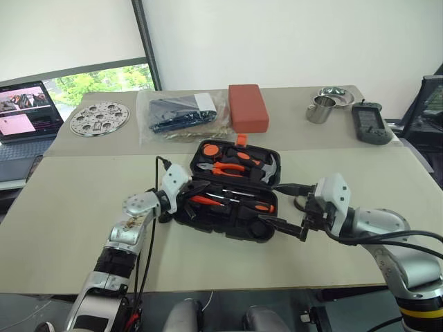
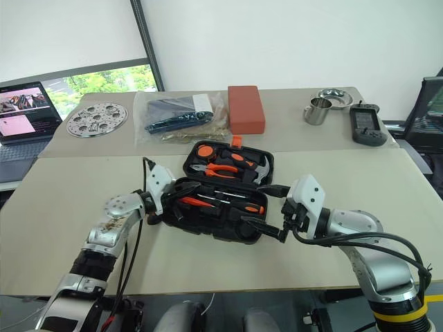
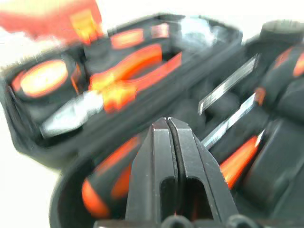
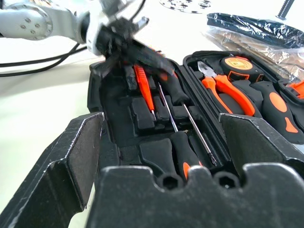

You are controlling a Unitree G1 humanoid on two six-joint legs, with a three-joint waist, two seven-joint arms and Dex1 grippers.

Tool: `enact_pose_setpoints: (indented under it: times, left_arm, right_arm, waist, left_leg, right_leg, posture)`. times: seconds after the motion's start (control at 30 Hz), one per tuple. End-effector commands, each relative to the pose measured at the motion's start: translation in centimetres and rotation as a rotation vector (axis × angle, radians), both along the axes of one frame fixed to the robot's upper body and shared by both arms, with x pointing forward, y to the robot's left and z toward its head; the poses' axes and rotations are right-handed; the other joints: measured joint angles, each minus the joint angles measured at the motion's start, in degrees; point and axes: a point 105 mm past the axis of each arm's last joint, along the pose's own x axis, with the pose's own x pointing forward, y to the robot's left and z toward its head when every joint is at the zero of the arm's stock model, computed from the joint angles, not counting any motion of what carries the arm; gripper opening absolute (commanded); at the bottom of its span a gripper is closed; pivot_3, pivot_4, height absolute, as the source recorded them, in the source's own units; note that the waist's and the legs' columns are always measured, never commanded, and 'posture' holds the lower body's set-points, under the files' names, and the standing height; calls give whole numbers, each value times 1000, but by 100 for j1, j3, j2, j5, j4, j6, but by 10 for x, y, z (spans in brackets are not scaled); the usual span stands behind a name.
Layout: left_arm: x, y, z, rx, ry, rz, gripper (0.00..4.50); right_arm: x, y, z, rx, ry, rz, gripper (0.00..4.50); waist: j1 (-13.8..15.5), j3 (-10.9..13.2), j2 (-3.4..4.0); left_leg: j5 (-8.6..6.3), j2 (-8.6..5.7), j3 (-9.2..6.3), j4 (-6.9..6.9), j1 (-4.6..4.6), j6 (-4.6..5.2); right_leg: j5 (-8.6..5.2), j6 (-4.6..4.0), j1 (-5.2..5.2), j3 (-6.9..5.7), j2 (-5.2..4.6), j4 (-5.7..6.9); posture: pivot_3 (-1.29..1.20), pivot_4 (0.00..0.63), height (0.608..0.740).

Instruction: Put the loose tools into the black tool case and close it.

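While the black tool case (image 1: 232,200) lay open near the middle of the pale table (image 1: 83,228), a laptop (image 1: 24,111) sat at the far left edge, with a round perforated metal disc (image 1: 100,118) beside it. Next along the back came a clear plastic bag (image 1: 180,113) with dark contents, then a red-brown block (image 1: 248,107) just behind the case.

The left gripper (image 1: 185,198) had its two black fingers pressed together, holding nothing that could be made out, and it sat over the left end of the case's near half. That half held orange-and-black screwdrivers (image 4: 178,121) and a slim orange screwdriver (image 4: 143,88) in their recesses. The far half carried orange-handled pliers (image 1: 225,168), a hammer (image 1: 266,168) and a tape measure (image 4: 237,64).

The right gripper (image 1: 280,223) stood with its fingers spread wide at the case's right near corner, gripping nothing.

Farther right at the back stood a steel cup (image 1: 320,109), a small metal dish (image 1: 336,93) and a grey handheld device (image 1: 370,123).
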Motion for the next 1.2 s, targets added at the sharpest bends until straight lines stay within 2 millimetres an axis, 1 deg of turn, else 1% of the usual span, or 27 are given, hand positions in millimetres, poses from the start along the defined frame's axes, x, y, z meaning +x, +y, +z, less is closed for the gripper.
enact_pose_setpoints:
  times: [0.03,0.07,0.13,0.2,0.3,0.37,0.43,0.47,0.5,0.57,0.7,0.8,0.93,1.0,1.1,1.13,1.2]
  left_arm:
    - [-5,15,33,-84,-71,66,62]
    - [-5,18,35,-91,-68,86,62]
    - [-6,34,39,-103,-43,190,62]
    - [-10,46,40,-126,-15,261,62]
    - [-20,50,42,-139,13,277,62]
    - [-32,47,44,-141,38,214,62]
    - [-43,47,47,-114,48,151,585]
    - [-45,49,49,-92,53,130,698]
    - [-47,51,50,-76,56,118,991]
    - [-49,55,50,-63,72,102,1771]
    - [-59,58,48,-22,103,15,3194]
    - [-70,57,54,-17,119,-74,3194]
    - [-69,65,62,43,111,-113,3194]
    - [-70,70,63,68,140,-142,3194]
    - [-68,81,58,141,166,-131,3194]
    - [-67,84,55,169,166,-123,3680]
    - [-67,86,52,204,172,-129,4276]
  right_arm:
    - [0,2,12,25,-58,17,4500]
    - [0,2,12,28,-57,17,4500]
    - [0,2,13,37,-53,19,4500]
    - [1,2,14,57,-49,15,4500]
    - [2,0,13,58,-46,10,4500]
    - [3,-4,11,55,-40,-6,4500]
    - [7,-13,10,49,-41,-41,4500]
    - [11,-19,7,35,-41,-68,4500]
    - [14,-24,6,25,-42,-86,4500]
    - [16,-28,3,3,-45,-92,4500]
    - [17,-28,2,-2,-38,-87,4500]
    - [24,-41,-7,-68,-25,-153,4500]
    - [32,-53,-12,-136,-18,-192,4500]
    - [34,-55,-14,-152,-12,-195,4500]
    - [34,-51,-13,-136,-12,-181,4500]
    - [33,-49,-12,-122,-9,-178,4500]
    - [33,-49,-13,-121,-8,-179,4500]
  waist:
    - [2,0,0]
    - [-3,0,0]
    - [-6,1,-1]
    - [-19,2,-3]
    - [-9,7,-12]
    - [7,10,-17]
    - [14,12,-19]
    - [12,13,-20]
    - [5,14,-23]
    - [3,15,-21]
    - [-14,16,-21]
    - [-20,19,-25]
    - [-18,20,-24]
    - [-18,20,-23]
    - [-27,21,-22]
    - [-30,22,-21]
    - [-28,22,-21]
  left_leg:
    - [0,0,-1,0,1,0]
    - [0,0,-1,-1,2,0]
    - [0,1,-1,-4,10,0]
    - [0,3,-2,-4,10,0]
    - [0,4,-5,-5,10,0]
    - [0,4,-5,-4,10,-1]
    - [1,3,-5,-5,11,-3]
    - [1,2,-5,-5,11,-3]
    - [1,3,-5,-5,11,-3]
    - [2,3,-4,-9,15,-5]
    - [2,5,-1,-16,20,-5]
    - [2,8,0,-18,19,-5]
    - [2,7,1,-18,19,-5]
    - [2,7,4,-18,20,-5]
    - [2,7,6,-22,20,-5]
    - [2,8,7,-24,19,-5]
    - [2,7,9,-27,20,-5]
  right_leg:
    - [0,0,0,0,0,0]
    - [0,0,0,0,0,0]
    - [0,0,3,0,0,0]
    - [0,0,3,1,0,0]
    - [0,0,3,0,-3,0]
    - [0,0,3,-2,-6,0]
    - [0,0,5,-3,-10,-2]
    - [0,0,5,-4,-14,-2]
    - [0,0,5,-4,-15,-3]
    - [0,0,5,-4,-14,-5]
    - [-1,0,4,-4,-16,-6]
    - [-1,0,2,-5,-16,-7]
    - [-1,0,2,-6,-21,-11]
    - [-1,-1,2,-6,-23,-12]
    - [-1,-1,-1,-8,-25,-14]
    - [-1,-1,-3,-8,-25,-16]
    - [-1,-1,-4,-7,-26,-16]
  posture:
    - [0,150,740]
    - [0,150,740]
    - [0,150,740]
    - [0,150,740]
    - [0,150,740]
    - [0,150,740]
    - [0,150,740]
    - [0,150,740]
    - [0,150,740]
    - [0,150,740]
    - [0,150,740]
    - [0,150,740]
    - [0,150,740]
    - [0,150,740]
    - [0,150,740]
    - [0,150,740]
    - [0,150,740]
